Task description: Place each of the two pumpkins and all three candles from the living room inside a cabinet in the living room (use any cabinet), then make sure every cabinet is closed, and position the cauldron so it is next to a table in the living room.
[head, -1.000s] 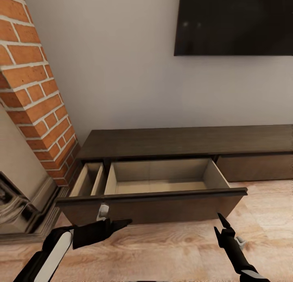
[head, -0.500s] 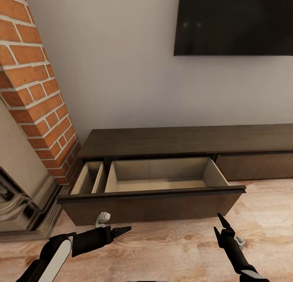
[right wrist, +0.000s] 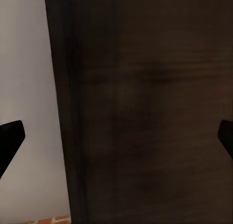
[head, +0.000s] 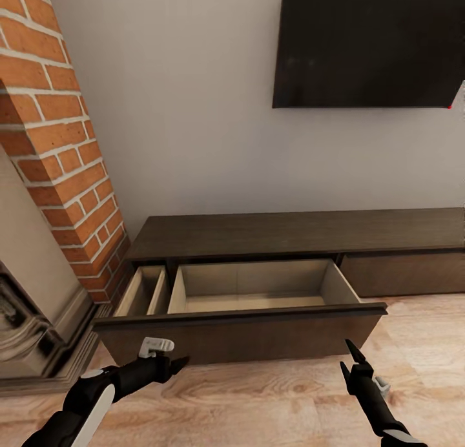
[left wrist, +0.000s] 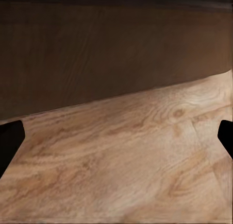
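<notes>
left gripper (head: 177, 362): hanging low over the wood floor (head: 258, 402), just in front of the drawer front; fingers are sitting wide apart at the edges of the left wrist view, nothing between them.
right gripper (head: 349, 358): pointing up near the right end of the drawer front; its fingers (right wrist: 10, 136) are also showing spread wide, holding nothing.
drawer (head: 252, 292): pulled well out of the cabinet (head: 290, 230), pale interior lying bare; a narrower compartment (head: 145, 291) is sitting open beside it, toward the brick column (head: 58, 156).
drawer front (head: 245, 334): dark, flat, handleless; facing both grippers, apart from them.
pumpkins, candles, cauldron: none lying in the drawer or on the cabinet top.
step in hand: judged to be readying the cabinet as a drop spot, with the items yet to be fetched.
doing it well: leaving the drawer out this far is giving room to lower things straight in; the arms should be backing clear of the front so a turn of the base is not knocking it shut.
risk: the low left arm may be clipping the drawer lip.
</notes>
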Controlling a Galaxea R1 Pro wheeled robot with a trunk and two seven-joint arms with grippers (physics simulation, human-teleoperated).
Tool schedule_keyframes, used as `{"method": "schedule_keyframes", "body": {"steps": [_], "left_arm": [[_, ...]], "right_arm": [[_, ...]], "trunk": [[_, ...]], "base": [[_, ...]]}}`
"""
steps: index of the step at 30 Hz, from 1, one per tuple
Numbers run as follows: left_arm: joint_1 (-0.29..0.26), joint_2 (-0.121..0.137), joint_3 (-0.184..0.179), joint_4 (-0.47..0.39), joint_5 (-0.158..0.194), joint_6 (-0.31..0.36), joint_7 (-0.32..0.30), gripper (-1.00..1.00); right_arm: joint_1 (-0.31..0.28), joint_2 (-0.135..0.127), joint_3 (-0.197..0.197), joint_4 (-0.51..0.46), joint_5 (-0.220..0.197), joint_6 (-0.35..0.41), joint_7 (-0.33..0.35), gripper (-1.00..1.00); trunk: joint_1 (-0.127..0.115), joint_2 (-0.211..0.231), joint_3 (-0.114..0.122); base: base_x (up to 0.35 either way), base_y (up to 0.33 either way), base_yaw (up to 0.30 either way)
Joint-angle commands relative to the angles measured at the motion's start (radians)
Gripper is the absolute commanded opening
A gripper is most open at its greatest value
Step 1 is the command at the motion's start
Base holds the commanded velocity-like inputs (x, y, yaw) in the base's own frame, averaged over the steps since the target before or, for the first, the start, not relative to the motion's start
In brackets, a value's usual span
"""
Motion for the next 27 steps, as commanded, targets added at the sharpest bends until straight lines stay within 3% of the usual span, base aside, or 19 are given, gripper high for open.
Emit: {"method": "schedule_keyframes", "body": {"steps": [1, 10, 16, 27], "left_arm": [[-0.001, 0.001, 0.0, -0.001, 0.005, 0.029, 0.001, 1.0], [-0.001, 0.002, 0.0, 0.001, 0.014, 0.056, -0.001, 1.0], [-0.001, 0.002, 0.001, -0.006, 0.013, 0.15, -0.003, 1.0], [-0.001, 0.0, -0.001, -0.007, 0.013, 0.165, -0.003, 1.0]], "right_arm": [[-0.001, 0.0, 0.008, 0.006, -0.011, 0.01, 0.005, 1.0], [-0.001, 0.001, 0.009, 0.007, -0.011, 0.01, 0.004, 1.0], [0.001, 0.001, 0.009, 0.007, -0.012, 0.011, 0.005, 1.0], [0.007, 0.0, 0.009, 0.009, -0.011, 0.012, 0.001, 1.0]], "trunk": [[-0.001, 0.0, 0.003], [-0.005, 0.002, 0.038], [-0.007, 0.003, 0.061], [-0.012, 0.006, 0.104]], "base": [[0.0, 0.0, 0.0], [-0.058, 0.0, 0.0], [-0.174, 0.0, 0.0], [-0.092, 0.0, 0.0]]}}
